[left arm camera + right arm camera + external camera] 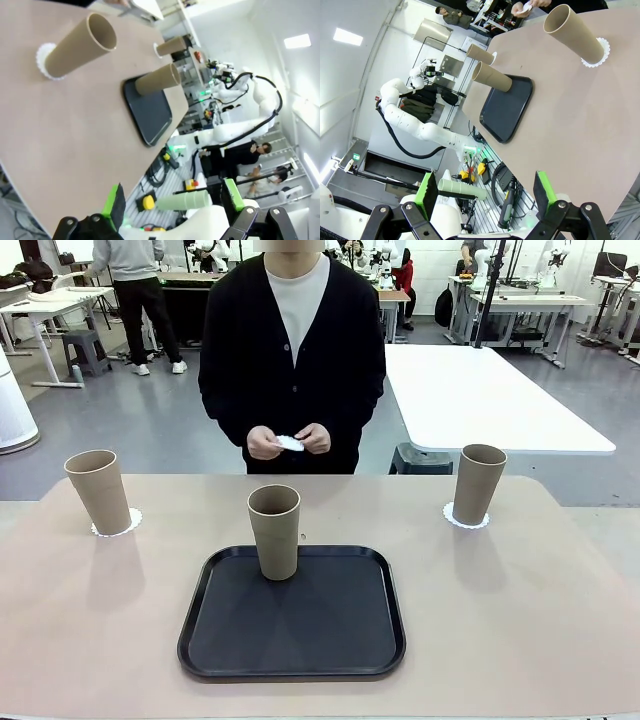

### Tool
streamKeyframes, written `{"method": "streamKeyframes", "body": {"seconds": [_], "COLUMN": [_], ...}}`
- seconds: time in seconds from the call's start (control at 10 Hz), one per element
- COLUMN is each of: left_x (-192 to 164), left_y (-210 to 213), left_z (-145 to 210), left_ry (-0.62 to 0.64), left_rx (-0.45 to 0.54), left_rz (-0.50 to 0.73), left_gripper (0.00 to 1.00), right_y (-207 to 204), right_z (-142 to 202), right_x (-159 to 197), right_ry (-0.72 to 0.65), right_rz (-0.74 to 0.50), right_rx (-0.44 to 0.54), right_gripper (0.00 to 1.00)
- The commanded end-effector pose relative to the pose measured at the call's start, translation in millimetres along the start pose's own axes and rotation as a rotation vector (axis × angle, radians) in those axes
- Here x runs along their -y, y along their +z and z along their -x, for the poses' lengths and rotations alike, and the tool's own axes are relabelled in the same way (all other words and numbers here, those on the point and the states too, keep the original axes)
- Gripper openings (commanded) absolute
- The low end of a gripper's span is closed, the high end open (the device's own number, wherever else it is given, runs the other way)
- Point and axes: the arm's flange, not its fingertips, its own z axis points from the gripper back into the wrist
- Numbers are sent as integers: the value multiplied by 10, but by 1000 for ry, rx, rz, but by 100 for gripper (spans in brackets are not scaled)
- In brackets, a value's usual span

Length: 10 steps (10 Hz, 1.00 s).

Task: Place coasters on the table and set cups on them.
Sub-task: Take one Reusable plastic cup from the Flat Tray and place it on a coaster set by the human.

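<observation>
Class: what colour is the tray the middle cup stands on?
The tray is black; the front view shows it best.

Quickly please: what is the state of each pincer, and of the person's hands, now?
Left pincer: open, empty.
Right pincer: open, empty.
Person's hands: holding a small round white paper coaster.

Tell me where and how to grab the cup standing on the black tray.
Grip the cup across its side wall, about mid-height, coming in level from the robot's near side over the tray. It stands upright, round and handleless, widening toward its open mouth, so a side pinch should probably hold.
</observation>
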Motion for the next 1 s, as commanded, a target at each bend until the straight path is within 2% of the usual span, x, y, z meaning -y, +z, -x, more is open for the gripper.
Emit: {"method": "streamKeyframes", "body": {"seconds": [0.0,0.9], "left_x": [-17,-17], "left_y": [0,0], "left_z": [5,5], "left_ry": [17,17], "left_rx": [0,0], "left_rz": [1,1], "left_gripper": [100,100], "right_y": [-3,-3], "right_z": [-2,-2], "right_x": [-5,-5], "right_ry": [9,9], "right_rz": [-5,-5], "right_rx": [0,0], "right_gripper": [100,100]}}
